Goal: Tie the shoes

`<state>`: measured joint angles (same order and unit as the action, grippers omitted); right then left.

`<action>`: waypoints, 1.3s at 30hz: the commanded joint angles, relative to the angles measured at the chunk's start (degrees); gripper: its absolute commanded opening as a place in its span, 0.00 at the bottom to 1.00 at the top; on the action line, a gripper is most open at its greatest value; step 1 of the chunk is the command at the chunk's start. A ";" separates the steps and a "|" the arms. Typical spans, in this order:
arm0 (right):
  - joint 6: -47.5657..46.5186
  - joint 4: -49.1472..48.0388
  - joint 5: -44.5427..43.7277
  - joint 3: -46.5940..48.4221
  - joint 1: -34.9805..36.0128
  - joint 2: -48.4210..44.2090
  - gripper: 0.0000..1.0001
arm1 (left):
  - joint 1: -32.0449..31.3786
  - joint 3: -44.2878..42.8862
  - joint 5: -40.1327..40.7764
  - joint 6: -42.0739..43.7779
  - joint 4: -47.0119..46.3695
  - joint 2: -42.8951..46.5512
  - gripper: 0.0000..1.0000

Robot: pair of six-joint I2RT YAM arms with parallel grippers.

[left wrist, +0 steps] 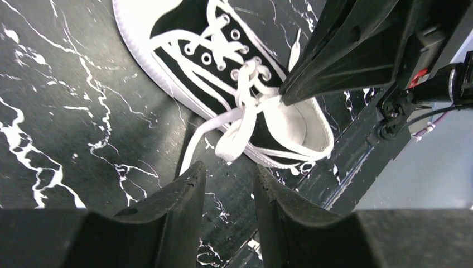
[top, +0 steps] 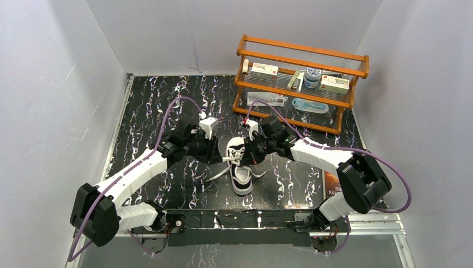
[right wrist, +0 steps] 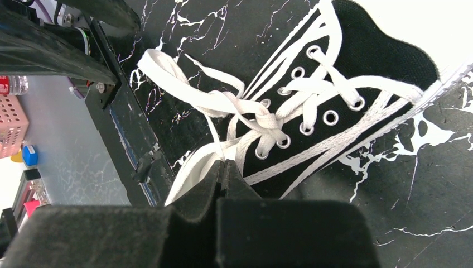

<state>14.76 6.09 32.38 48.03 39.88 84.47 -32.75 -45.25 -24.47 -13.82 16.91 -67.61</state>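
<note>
The left gripper [left wrist: 228, 172] holds its jaws slightly apart and empty beside the small black canvas sneaker [top: 240, 167], while the right gripper [right wrist: 223, 166] is closed tight just beside its knotted white laces [right wrist: 262, 120].

A wooden shelf rack [top: 304, 49] is standing at the upper right, holding small boxes [top: 264, 70] and a white jar [top: 312, 79]. It is sitting on a black marbled table [top: 149, 114].

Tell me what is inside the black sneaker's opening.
White lining shows inside the sneaker, nothing else visible. The right gripper, shut, covers the opening's front edge, and the inside toward the toe is hidden under the laces.
</note>
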 commanded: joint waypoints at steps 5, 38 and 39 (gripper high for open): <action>-0.74 -1.11 0.58 -0.04 0.15 -0.66 0.00 | -0.03 -8.25 -0.24 1.90 -1.98 -3.89 0.44; 7.64 -6.46 -2.51 -2.07 0.20 -2.46 0.00 | -0.12 -8.08 -12.73 1.28 -14.79 -18.55 0.00; 9.78 -8.08 -3.32 -2.66 0.20 -2.83 0.00 | -0.12 -7.88 -13.10 1.15 -15.24 -18.38 0.00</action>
<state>18.59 4.29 31.35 46.83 39.88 84.27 -32.75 -53.58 -36.80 -12.03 4.97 -89.25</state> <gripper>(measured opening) 0.011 0.007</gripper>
